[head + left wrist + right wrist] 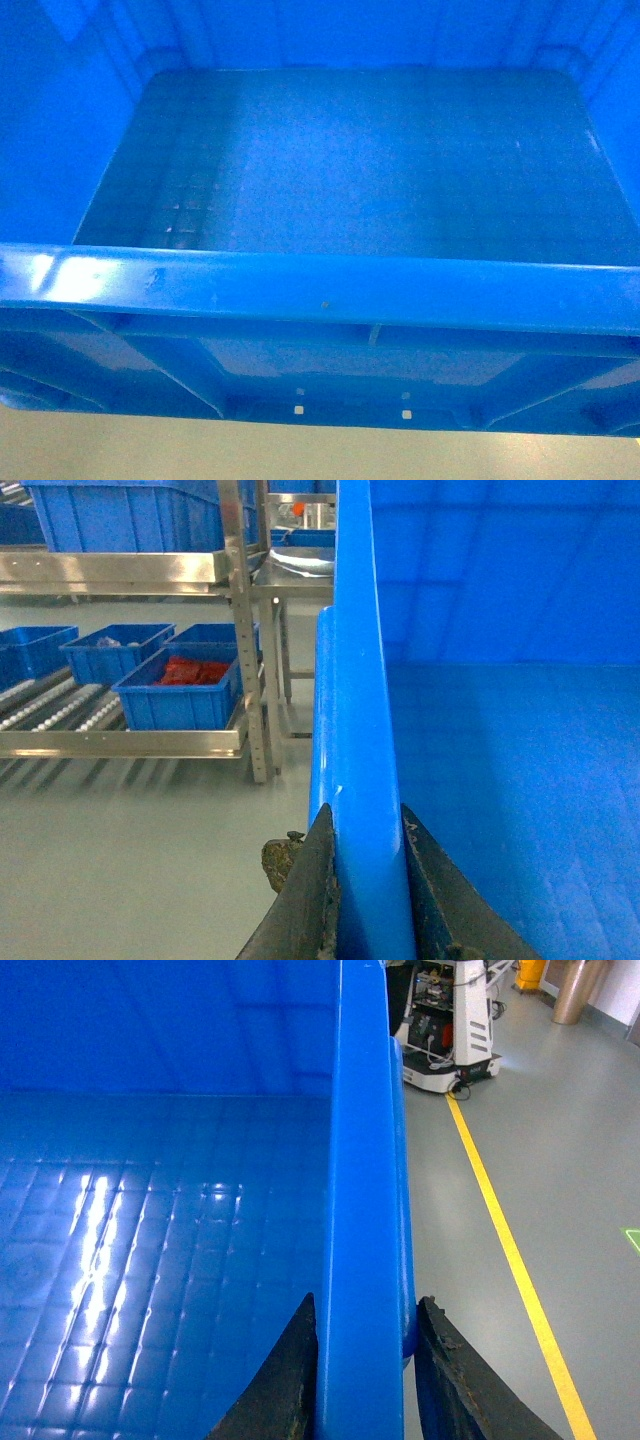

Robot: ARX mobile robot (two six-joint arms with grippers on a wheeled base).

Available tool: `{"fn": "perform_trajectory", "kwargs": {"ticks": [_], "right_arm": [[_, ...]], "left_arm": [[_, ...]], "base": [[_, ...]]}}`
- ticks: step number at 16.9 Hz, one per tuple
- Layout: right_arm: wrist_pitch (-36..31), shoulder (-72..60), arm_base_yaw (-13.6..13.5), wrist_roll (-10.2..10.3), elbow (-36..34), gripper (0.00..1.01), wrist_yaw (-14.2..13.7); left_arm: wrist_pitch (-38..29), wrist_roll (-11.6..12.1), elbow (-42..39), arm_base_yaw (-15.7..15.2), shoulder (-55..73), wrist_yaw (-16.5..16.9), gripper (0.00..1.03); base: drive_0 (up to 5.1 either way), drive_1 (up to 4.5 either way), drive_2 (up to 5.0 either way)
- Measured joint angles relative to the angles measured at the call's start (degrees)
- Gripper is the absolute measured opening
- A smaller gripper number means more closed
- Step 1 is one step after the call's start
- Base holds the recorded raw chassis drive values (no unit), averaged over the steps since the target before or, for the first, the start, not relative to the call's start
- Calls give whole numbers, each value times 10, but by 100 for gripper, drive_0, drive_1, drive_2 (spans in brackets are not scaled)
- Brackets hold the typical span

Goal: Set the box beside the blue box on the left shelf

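Note:
The box point(320, 290), a large bright-blue crate, fills the head view with its empty floor and thick near rim. My left gripper point(367, 815) is shut on the box's left rim point(355, 680), one dark finger on each side of the wall. My right gripper point(366, 1300) is shut on the box's right rim point(360, 1110) in the same way. Neither gripper shows in the head view. Left of the crate stands a steel shelf point(120, 742) carrying smaller blue boxes, one point(180, 695) with red contents. Another blue box point(130, 515) sits on its upper level.
A steel table point(295, 575) stands behind the shelf. On the right, a yellow floor line point(510, 1250) runs toward a white mobile robot point(450, 1030). Grey floor lies under and around the crate.

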State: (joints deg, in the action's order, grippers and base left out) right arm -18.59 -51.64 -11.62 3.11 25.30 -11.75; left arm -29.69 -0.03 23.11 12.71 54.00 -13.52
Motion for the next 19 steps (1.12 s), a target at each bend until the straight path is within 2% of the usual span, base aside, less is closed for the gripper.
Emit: {"fn": "perform_trajectory", "kwargs": {"ticks": [19], "right_arm": [[3,0,0,0,0,20,0]], "left_arm": [[1,0,0,0,0,0,9]], "base": [[3,405,-398]]}}
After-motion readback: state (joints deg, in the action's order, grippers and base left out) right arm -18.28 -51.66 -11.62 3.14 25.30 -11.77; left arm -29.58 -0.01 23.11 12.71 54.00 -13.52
